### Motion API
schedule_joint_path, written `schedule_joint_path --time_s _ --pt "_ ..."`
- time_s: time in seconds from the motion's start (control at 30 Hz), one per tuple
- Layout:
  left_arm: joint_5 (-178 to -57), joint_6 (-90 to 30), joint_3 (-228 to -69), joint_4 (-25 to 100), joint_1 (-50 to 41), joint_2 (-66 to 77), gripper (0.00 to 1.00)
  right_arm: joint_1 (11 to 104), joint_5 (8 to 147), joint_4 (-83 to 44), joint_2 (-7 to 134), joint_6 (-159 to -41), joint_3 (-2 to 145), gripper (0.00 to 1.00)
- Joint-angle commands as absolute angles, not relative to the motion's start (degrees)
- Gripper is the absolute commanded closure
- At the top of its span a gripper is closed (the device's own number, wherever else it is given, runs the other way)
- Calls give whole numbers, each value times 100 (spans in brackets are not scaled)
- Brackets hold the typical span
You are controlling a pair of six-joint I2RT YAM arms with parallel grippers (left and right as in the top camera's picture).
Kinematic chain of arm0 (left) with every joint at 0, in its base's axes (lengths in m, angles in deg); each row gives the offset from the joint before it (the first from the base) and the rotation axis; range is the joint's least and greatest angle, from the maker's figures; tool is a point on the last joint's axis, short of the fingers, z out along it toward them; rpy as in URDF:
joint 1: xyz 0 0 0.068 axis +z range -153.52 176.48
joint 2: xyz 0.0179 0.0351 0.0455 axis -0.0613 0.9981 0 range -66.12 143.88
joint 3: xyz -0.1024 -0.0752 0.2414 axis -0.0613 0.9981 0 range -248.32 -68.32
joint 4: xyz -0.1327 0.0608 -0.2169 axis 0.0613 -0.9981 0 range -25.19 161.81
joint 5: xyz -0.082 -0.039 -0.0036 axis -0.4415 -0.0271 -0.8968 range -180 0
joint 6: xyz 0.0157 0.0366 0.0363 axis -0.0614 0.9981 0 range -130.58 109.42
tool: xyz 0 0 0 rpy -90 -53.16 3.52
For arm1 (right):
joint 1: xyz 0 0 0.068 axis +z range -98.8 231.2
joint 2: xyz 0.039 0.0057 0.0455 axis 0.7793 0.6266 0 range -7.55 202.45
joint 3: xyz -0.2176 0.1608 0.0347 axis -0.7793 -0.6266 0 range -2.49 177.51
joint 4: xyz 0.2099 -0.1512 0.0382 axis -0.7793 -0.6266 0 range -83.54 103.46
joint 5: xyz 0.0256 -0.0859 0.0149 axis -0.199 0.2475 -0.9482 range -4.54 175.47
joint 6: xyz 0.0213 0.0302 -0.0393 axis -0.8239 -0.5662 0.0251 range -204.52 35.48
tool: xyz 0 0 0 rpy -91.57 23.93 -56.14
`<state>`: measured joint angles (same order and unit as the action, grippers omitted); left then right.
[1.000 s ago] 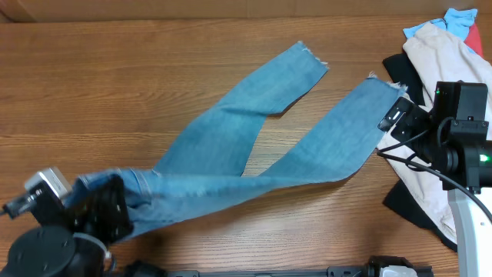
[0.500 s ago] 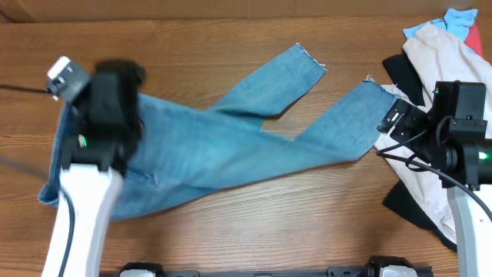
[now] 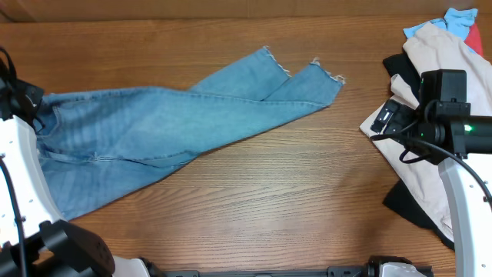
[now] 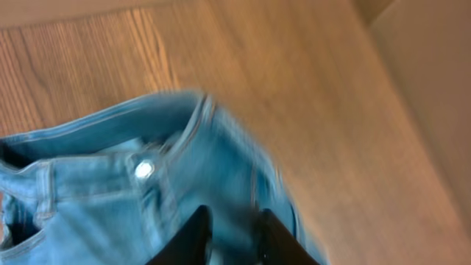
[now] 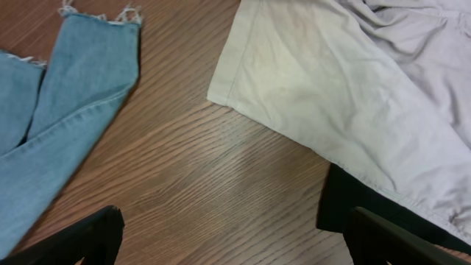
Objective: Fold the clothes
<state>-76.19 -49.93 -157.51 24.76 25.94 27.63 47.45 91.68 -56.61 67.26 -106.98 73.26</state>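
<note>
The light blue jeans point(image 3: 154, 123) lie spread across the left and middle of the wooden table. The waist is at the far left. Both legs run right, side by side, to frayed hems point(image 3: 327, 75). My left gripper point(image 3: 31, 104) is at the table's left edge. In the left wrist view it point(image 4: 233, 215) is opening at the jeans' waistband point(image 4: 110, 184), near the metal button. My right gripper point(image 3: 382, 123) is open and empty over bare wood point(image 5: 235, 228), right of the hems. Both jeans leg ends show in the right wrist view.
A pile of other garments sits at the right edge: pale beige point(image 3: 442, 54) point(image 5: 316, 81), black point(image 3: 403, 73) point(image 5: 353, 206), bright blue point(image 3: 461, 19) and red point(image 3: 483, 35). A cardboard wall point(image 3: 231, 8) runs along the back.
My left gripper carried the waist from the front left down and out to the far left. The jeans slid left and the legs came together. My right gripper shifted slightly left.
</note>
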Motion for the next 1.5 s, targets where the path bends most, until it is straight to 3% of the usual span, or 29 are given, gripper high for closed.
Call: schedule_joint_path --time_s 0.0,0.17,0.27,0.6,1.1,1.2,1.27,1.33,1.47 --pt "-8061 -4672 -15887 2201 2607 2999 61 4732 8871 -5567 6865 -10366 7444 0" --pt "-8227 -4628 -15887 1667 2548 3052 66 4738 7630 -5230 7268 -9290 7442 0" --pt "-8568 -4580 -15887 1257 2438 3052 72 4743 7533 -5016 7676 -9273 7442 0" --pt "-8835 -4335 -15880 419 1853 3052 72 5189 6819 -3361 9501 -9157 7442 0" --pt "-8811 -4263 -15882 413 1440 3052 73 5772 6797 -1396 11012 -11041 7442 7" --pt "-8811 -4224 -15880 411 1440 3052 73 5796 6797 -1198 11141 -11373 7442 25" --pt "-8813 -4200 -15880 406 1440 3052 73 5801 6795 -1132 11187 -11531 7442 63" --pt "-8811 -4180 -15880 389 1442 3052 73 5801 6782 -1152 11180 -11563 7442 89" --pt "-8808 -4027 -15880 360 1442 3052 73 5768 6779 -1573 10830 -11295 7444 96"
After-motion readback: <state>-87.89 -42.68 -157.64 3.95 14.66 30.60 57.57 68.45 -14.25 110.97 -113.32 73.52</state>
